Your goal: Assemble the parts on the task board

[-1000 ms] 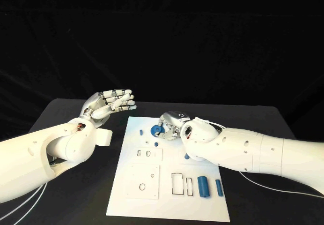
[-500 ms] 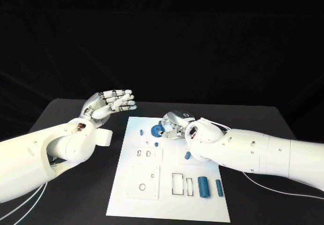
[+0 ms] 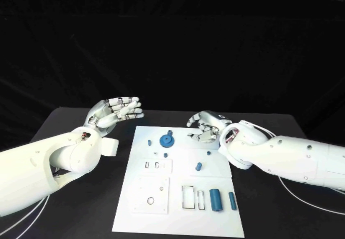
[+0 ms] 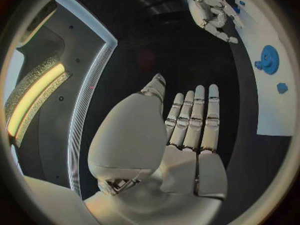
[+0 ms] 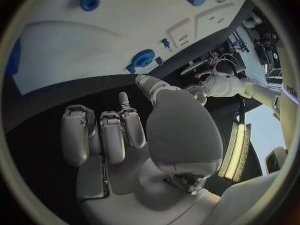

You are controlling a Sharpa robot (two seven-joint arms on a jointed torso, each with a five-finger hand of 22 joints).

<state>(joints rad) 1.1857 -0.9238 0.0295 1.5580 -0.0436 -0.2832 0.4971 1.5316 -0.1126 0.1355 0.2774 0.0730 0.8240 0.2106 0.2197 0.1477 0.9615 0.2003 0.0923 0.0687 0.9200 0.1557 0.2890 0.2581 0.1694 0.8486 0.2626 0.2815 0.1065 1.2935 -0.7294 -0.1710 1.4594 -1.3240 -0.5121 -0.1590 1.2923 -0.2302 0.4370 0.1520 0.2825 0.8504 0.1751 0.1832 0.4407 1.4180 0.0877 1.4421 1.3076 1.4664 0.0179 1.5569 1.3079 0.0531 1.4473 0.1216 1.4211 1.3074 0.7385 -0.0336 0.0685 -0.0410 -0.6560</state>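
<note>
A matte black desk [image 3: 79,209] fills the lower half of the frame under a black backdrop. At lower centre lies the flat white board [image 3: 183,219], cut with rectangular and round slots. A round blue gear [image 3: 167,141] sits near its top edge, two blue cylinders [image 3: 216,198] stand by at lower right, and small blue pegs [image 3: 199,166] lie mid-board. The left hand [image 3: 115,112], at centre left, is raised with fingers spread, holding nothing. The right hand [image 3: 205,126], at the board's upper right, has its fingers loosely curled and holds nothing.
</note>
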